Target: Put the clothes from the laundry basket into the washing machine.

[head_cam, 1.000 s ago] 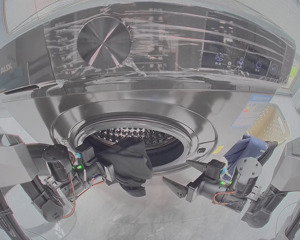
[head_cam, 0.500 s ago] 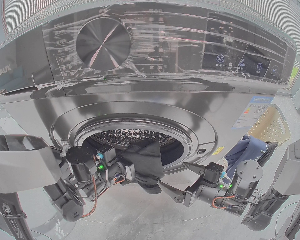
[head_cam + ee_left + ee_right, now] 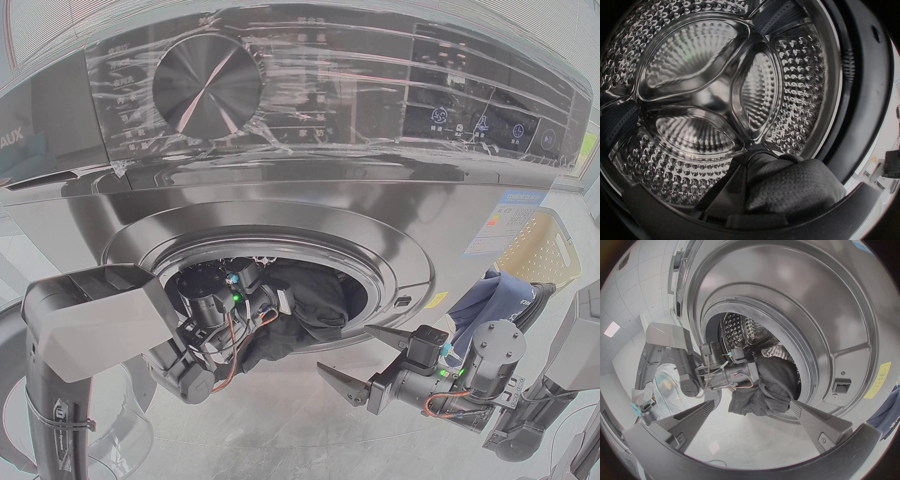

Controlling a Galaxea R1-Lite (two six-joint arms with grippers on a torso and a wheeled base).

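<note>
Left gripper [image 3: 289, 301] holds black garment [image 3: 320, 299] at drum [image 3: 693, 78] mouth

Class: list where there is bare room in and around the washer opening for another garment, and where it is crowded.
Free: inside the drum, rear and upper walls above the black garment; the floor before the right gripper. Crowded: the opening's lower lip, under garment and left gripper.

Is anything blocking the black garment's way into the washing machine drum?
Nothing visible does. The door is swung aside, and the drum beyond shows only its metal wall. The black garment sits in the opening, with part of it hanging out over the lower rim.
</note>
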